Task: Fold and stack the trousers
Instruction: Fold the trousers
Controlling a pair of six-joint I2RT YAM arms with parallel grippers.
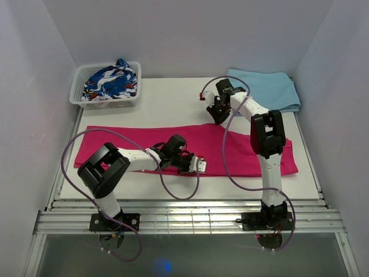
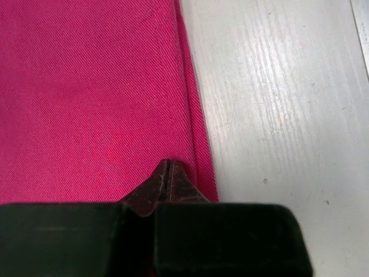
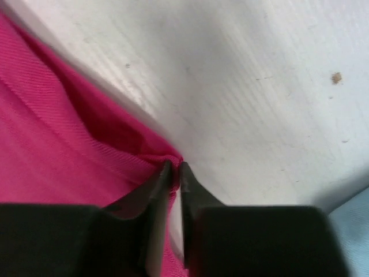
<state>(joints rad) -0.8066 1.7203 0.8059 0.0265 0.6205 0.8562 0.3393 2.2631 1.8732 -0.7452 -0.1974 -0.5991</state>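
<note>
Pinching the trousers (image 1: 202, 141) at opposite long edges (left gripper (image 2: 166, 173) closed tight on fabric at its tips, right gripper (image 3: 175, 168) nipped on a raised fold), so let go with both, I judge, leaving the cloth flat on the table.

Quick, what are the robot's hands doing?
Left end effector: closed, tips on bright magenta-pink fabric trousers; grasp unclear.
Right end effector: closed, pinching the trousers' edge.
</note>
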